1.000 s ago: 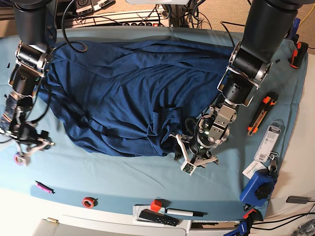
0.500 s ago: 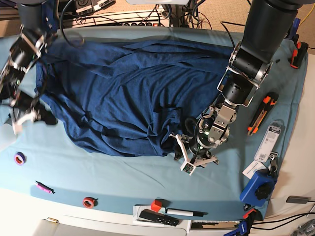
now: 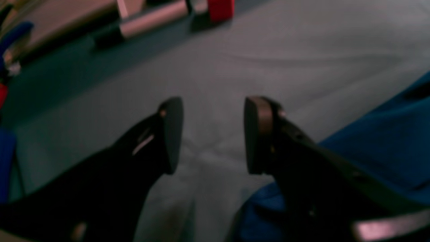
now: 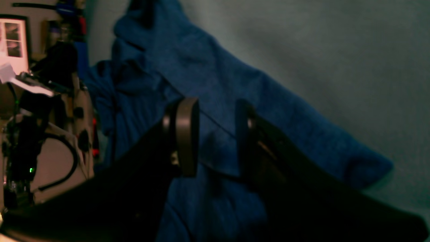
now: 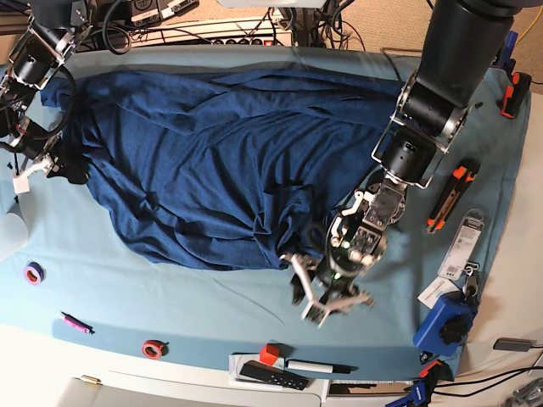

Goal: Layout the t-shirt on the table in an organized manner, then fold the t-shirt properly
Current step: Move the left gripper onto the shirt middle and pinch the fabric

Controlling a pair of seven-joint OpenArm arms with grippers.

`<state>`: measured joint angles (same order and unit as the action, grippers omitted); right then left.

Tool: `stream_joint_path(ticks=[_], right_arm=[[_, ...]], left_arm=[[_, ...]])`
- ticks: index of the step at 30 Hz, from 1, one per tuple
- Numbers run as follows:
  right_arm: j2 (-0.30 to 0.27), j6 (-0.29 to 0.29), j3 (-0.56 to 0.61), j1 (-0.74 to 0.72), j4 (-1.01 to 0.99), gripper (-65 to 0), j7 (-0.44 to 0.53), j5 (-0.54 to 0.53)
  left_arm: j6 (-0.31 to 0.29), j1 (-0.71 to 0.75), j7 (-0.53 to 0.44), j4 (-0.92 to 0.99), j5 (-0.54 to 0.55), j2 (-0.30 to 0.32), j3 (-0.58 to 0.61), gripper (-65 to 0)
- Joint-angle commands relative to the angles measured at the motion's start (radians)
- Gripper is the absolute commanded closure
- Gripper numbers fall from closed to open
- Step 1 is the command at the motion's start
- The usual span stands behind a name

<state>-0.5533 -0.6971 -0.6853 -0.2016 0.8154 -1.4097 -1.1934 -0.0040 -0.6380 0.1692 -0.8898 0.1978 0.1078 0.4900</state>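
Two spread-fingered grippers have shifted: the left gripper (image 5: 327, 298) moved toward 7 o'clock off the wrinkled navy knit t-shirt (image 5: 221, 161) spread on the teal-clothed table (image 5: 195, 305), while the right gripper (image 5: 34, 165), fingers apart above the shirt's 9 o'clock edge, climbed toward 12.

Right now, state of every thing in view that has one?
Dark navy-blue knit t-shirt: spread but wrinkled, unfolded, near hem bunched.
Left end effector: open, empty, over bare cloth beside the shirt's edge.
Right end effector: jaws parted, empty, above the shirt.
Light teal cloth-covered table: shirt lying on it.
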Motion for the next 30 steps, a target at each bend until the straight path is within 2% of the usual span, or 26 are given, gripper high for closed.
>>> stream_joint_path(ticks=[1,3,4,7,8,9,11,13,18,26,30], right_arm=[[-0.027,-0.001,-0.004,-0.015,0.015,-18.6,0.013,-0.031],[-0.026,-0.001,-0.004,-0.015,0.015,-18.6,0.013,-0.031],[-0.026,-0.001,-0.004,-0.015,0.015,-18.6,0.013,-0.03],[-0.026,-0.001,-0.004,-0.015,0.015,-18.6,0.013,-0.031],[-0.026,-0.001,-0.004,-0.015,0.015,-18.6,0.013,-0.032],[-0.026,-0.001,-0.004,-0.015,0.015,-18.6,0.013,-0.039],[-0.026,-0.001,-0.004,-0.015,0.015,-18.6,0.013,-0.066],[-0.026,-0.001,-0.004,-0.015,0.015,-18.6,0.013,-0.098],[-0.026,-0.001,-0.004,-0.018,0.015,-18.6,0.013,-0.116],[-0.026,-0.001,-0.004,-0.018,0.015,-18.6,0.013,-0.116],[-0.025,-0.001,-0.004,-0.018,0.015,-18.6,0.013,-0.116]], left_arm=[[-0.04,-0.035,-0.002,-0.047,0.027,-0.005,-0.002,-29.4],[-0.163,-0.035,0.044,-0.101,0.095,-0.007,-0.002,-29.4],[-0.247,-0.035,0.063,-0.123,0.132,-0.008,-0.002,-29.4],[-0.557,-0.035,0.135,-0.159,0.275,-0.026,-0.002,-29.3],[-0.641,-0.035,0.169,-0.159,0.318,-0.041,-0.002,-29.3],[-0.694,-0.031,0.203,-0.159,0.35,-0.059,-0.002,-29.3],[-0.694,-0.015,0.255,-0.158,0.375,-0.102,-0.002,-29.3],[-0.694,0.011,0.259,-0.158,0.355,-0.148,-0.001,-29.3],[-0.594,0.065,0.224,-0.155,0.208,-0.256,0.0,-29.3],[-0.379,0.056,0.103,-0.074,-0.043,-0.265,0.151,-29.3],[-0.342,0.056,0.032,0.003,-0.053,-0.265,0.231,-29.3]])
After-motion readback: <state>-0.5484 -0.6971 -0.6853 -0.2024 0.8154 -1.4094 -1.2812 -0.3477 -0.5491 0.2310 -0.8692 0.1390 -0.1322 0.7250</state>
